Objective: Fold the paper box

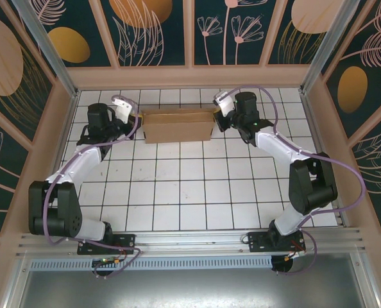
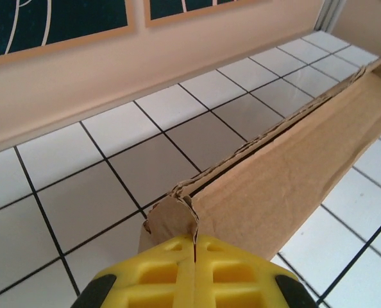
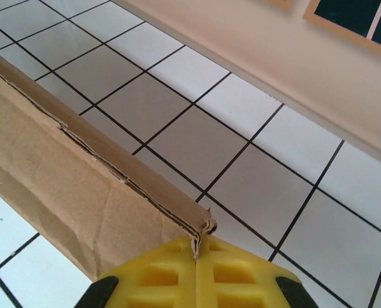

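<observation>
Left gripper [image 1: 136, 115] is clenched on the paper box [image 1: 177, 125], pinching thin cardboard at the box's 9 o'clock end; in the left wrist view its yellow fingers [image 2: 158, 269] press flat together with only a hairline seam between them, and a ragged corner of cardboard runs down into that seam; right gripper [image 1: 217, 112] is likewise clamped on the box's 3 o'clock end, and in the right wrist view the corner of the doubled cardboard edge enters the seam between its closed fingers.

The box lies toward 12 o'clock on the white tiled table [image 1: 190, 192], near the back wall [image 1: 190, 77] yet apart from it, its long side running from 9 to 3 o'clock; from above it reads as a plain brown rectangle with a narrow lighter strip along its 12 o'clock side, and how far it is folded I cannot tell from there; both wrist views show the long upper edge as two layers of corrugated board lying against each other, slightly parted in places, with rough rims; the tiles between box and wall lie in grey shadow.

Both arms reach up from their bases at 6 o'clock, the left bowing out toward 9 o'clock, the right toward 3 o'clock; purple cables [image 1: 47, 212] loop along them; dark patterned panels [image 1: 152, 32] with leaves and flowers stand above the wall.
</observation>
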